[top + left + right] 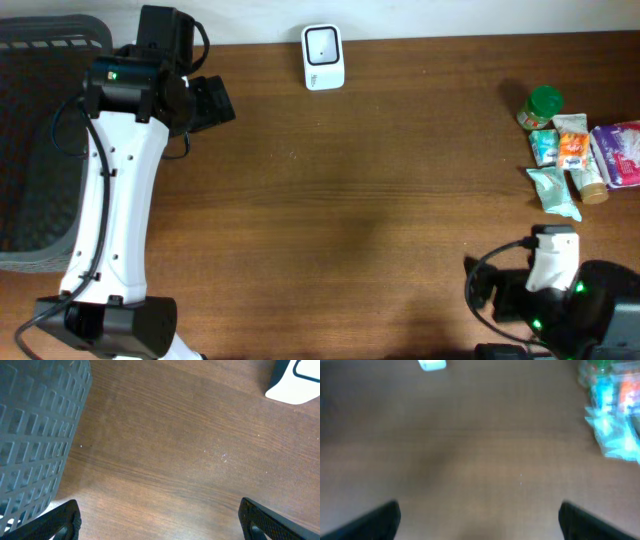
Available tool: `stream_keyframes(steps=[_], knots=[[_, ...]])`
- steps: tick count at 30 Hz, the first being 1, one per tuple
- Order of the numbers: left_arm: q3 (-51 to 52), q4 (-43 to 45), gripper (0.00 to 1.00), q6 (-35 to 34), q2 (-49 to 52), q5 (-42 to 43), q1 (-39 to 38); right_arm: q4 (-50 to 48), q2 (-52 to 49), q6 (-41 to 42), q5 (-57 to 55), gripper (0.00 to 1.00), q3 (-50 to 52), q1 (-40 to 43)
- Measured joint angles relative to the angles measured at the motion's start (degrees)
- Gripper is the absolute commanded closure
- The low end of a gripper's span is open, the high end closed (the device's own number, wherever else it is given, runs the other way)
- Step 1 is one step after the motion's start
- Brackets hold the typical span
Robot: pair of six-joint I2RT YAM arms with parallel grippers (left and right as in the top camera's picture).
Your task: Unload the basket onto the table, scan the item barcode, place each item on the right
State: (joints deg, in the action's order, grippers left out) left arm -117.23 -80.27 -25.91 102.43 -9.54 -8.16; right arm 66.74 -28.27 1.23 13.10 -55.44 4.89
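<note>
A white barcode scanner (323, 57) stands at the table's far edge, and its corner shows in the left wrist view (295, 382). The items lie in a cluster at the right: a green-capped bottle (543, 105), teal packets (552, 190), an orange packet (571, 146) and a purple pack (619, 152). My left gripper (160, 512) hangs open over bare wood at the far left, beside the basket. My right gripper (480, 512) is open near the front right edge, with nothing between its fingers. Its view is blurred, with the items (612, 410) at the upper right.
A dark grey mesh basket (35, 140) fills the left end of the table and shows close by in the left wrist view (35, 435). The left arm (115, 210) stretches from the front edge to the far left.
</note>
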Motion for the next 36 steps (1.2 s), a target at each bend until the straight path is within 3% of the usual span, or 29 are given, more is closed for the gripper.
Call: stream_keyframes(steps=[7,14,23,28,36], knots=[[0.0,-0.1,0.01,0.0,0.0,0.0,0.0,-41.0,18.3,-3.8,4.5,0.01,34.5,-1.5],[0.0,-0.1,0.01,0.0,0.0,0.0,0.0,-58.4,27.4,-4.9,5.0,0.01,50.6,-1.8],[0.0,-0.1,0.01,0.0,0.0,0.0,0.0,-63.6,27.4,-10.1,3.5,0.01,54.4,-2.4],[0.0,-0.1,0.01,0.0,0.0,0.0,0.0,-62.7,27.4,-2.5,-5.3,0.01,54.5,-2.8],[0.0,-0.1,0.01,0.0,0.0,0.0,0.0,-62.5,27.4,-0.4,-8.2,0.01,54.5,-2.8]])
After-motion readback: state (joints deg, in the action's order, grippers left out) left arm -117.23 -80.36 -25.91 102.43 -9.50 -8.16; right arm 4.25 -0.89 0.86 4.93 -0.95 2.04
